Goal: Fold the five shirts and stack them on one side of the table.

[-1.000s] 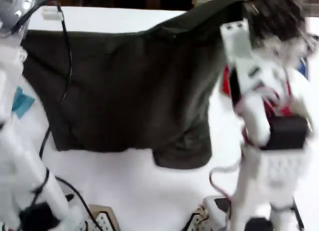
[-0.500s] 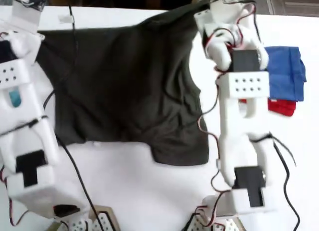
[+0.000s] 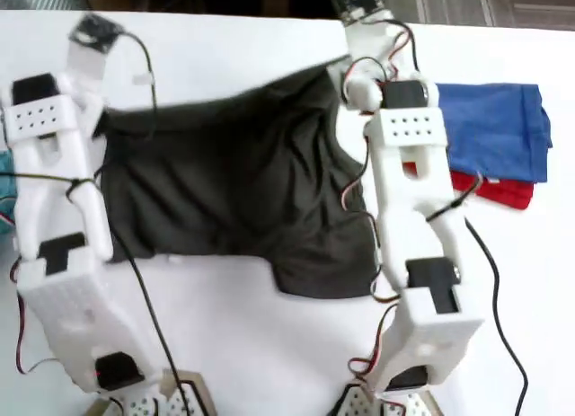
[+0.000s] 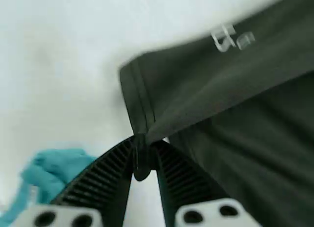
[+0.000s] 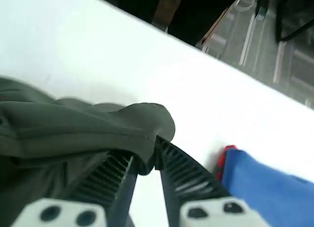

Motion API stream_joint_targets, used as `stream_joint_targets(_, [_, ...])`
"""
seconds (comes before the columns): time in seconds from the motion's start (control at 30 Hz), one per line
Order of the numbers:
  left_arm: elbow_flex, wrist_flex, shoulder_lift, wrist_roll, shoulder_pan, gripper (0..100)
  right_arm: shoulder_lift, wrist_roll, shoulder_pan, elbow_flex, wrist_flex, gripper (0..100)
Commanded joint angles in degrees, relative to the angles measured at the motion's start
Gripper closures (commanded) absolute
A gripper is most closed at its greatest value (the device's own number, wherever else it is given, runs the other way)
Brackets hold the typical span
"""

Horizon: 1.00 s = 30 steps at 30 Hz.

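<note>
far left: teal cloth [image 4: 54, 163] bunched at the edge of the surface [image 3: 269, 344], soft knit, just beside the left hand [image 4: 142, 158]

left hand is closed on the dark shirt [image 3: 243, 182], pinching a hemmed corner. Double-stitched hem there, so the fabric is doubled and likely gives a firmer bite than a single layer

shirt is dark olive-grey jersey, matte and limp, with no stiffness: it drapes, wrinkles and doubles over itself along the far edge. It lies across the middle of the white surface between the two arms, with the near hem and one sleeve flat on the surface

judgement: light, won't strain the arms, but it will sag between grip points and drag on the surface, so both corners need to travel together or the fold skews. Best hold is hems, seams and corners; a mid-panel pinch likely grabs two layers or slips

right hand [image 5: 144, 161] is likewise clamped on the same shirt, on a bunched fold at the opposite far corner, cloth bulging over the fingertips. Ribbed black pads [image 4: 100, 175] on both hands should give decent friction on cotton

right side, beyond the right arm: blue shirt [image 3: 499, 128] folded into a flat rectangle, lying on a folded red shirt [image 3: 503, 191] whose edge sticks out beneath. The stack is soft and probably shifts if the arm bumps it
</note>
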Motion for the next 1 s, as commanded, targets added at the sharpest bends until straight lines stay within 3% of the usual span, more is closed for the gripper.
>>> stream_joint_targets(0.0, [-1.5,2.8,1.8,0.3,0.3,97,0.9,-0.4,-0.4,-0.4,1.7,97.7])
stream_joint_targets(0.47, [-1.7,4.7,10.6,0.4,-0.4,97,11.5,-0.4,0.0,-1.3,3.4,97.7])
stream_joint_targets(0.97, [-1.1,26.3,-3.7,0.2,-0.4,97,-10.1,-0.1,0.0,-1.1,24.7,97.7])
